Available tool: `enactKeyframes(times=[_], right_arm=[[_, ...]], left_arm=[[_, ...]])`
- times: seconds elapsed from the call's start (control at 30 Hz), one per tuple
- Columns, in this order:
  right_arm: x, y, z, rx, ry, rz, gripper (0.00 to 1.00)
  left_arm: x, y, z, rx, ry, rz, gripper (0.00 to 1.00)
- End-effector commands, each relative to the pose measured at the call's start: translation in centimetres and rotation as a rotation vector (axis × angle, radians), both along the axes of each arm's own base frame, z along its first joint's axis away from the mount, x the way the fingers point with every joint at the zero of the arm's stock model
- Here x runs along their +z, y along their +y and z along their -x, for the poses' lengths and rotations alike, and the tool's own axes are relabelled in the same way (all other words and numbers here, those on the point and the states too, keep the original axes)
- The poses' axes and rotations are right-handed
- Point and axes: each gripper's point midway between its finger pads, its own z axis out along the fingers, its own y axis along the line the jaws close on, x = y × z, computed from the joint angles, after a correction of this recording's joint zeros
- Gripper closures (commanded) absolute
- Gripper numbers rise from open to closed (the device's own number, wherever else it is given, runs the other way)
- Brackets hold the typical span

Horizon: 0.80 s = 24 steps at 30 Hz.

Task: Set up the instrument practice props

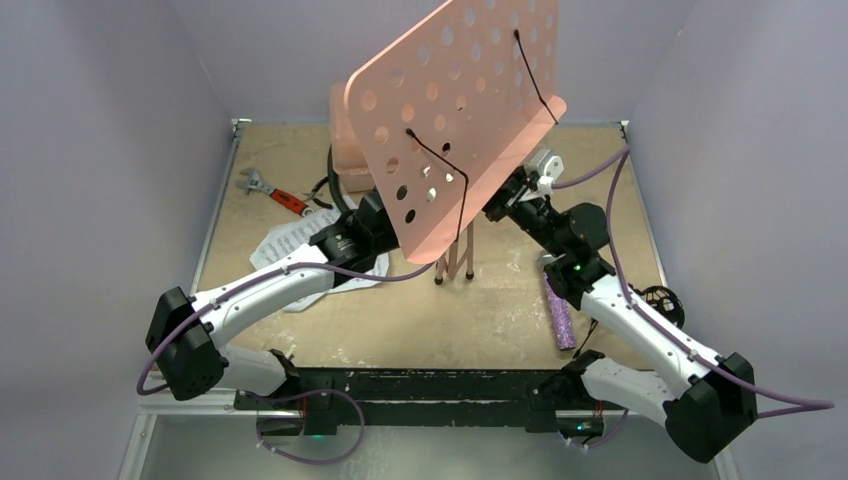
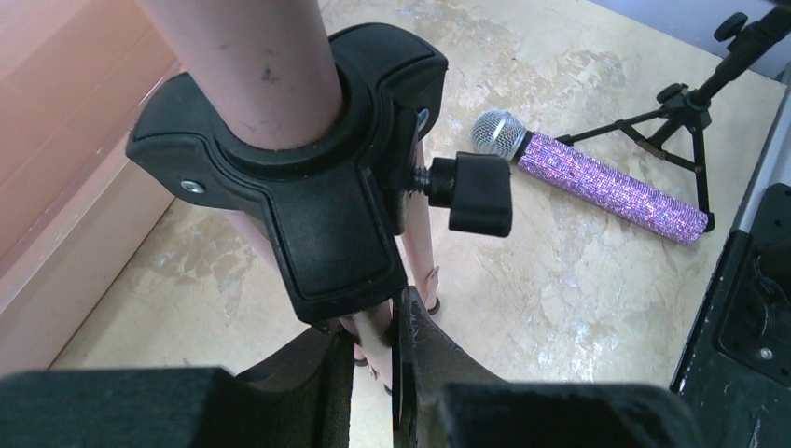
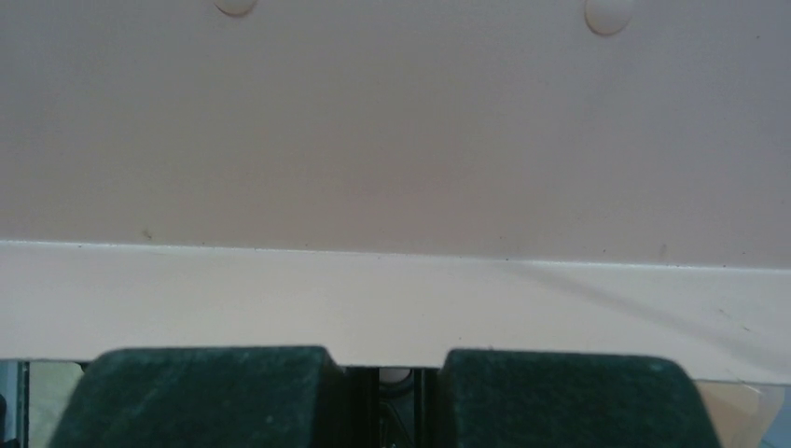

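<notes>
Overhead, the stand (image 1: 450, 110) hides both gripper tips; wrist views show left gripper (image 2: 373, 350) clamping its pole (image 2: 270, 75), right gripper (image 3: 392, 378) closed by its lip (image 3: 373, 299).

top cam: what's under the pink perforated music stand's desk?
Visible: folded legs of the pink perforated music stand, reaching the tan table. Covered in that view: its pole and part of the pink translucent box.

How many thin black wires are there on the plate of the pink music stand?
2. The first black wire crosses the lower left of the pink perforated music stand; the second black wire runs down its upper right. I see no others.
</notes>
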Motion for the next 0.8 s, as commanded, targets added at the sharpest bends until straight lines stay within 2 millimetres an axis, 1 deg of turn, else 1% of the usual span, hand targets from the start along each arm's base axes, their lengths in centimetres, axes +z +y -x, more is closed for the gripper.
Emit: enactKeyframes(times=[0.0, 0.17, 0.23, 0.4, 0.5, 0.77], right_arm=[[7.2, -1.8, 4.3, 0.027, -0.275, -0.1, 0.92], [6.6, -1.5, 3.7, 0.024, -0.252, -0.102, 0.71], [6.5, -1.4, 3.4, 0.019, -0.25, -0.1, 0.65], [6.1, -1.0, 2.5, 0.012, -0.238, -0.092, 0.56], [5.6, -0.7, 2.0, 0.009, -0.228, -0.08, 0.53], [3.7, -0.3, 0.4, -0.02, -0.183, -0.052, 0.44]], left_arm=[[-5.3, 2.6, 0.7, -0.047, 0.007, -0.233, 1.0], [-4.9, 2.0, 1.1, -0.091, -0.018, -0.237, 1.0], [-4.7, 1.8, 1.2, -0.103, -0.029, -0.234, 1.0], [-4.1, 1.1, 1.6, -0.15, -0.062, -0.234, 1.0], [-3.8, 1.0, 1.6, -0.157, -0.074, -0.235, 1.0], [-3.6, 0.6, 1.7, -0.188, -0.098, -0.237, 1.0]])
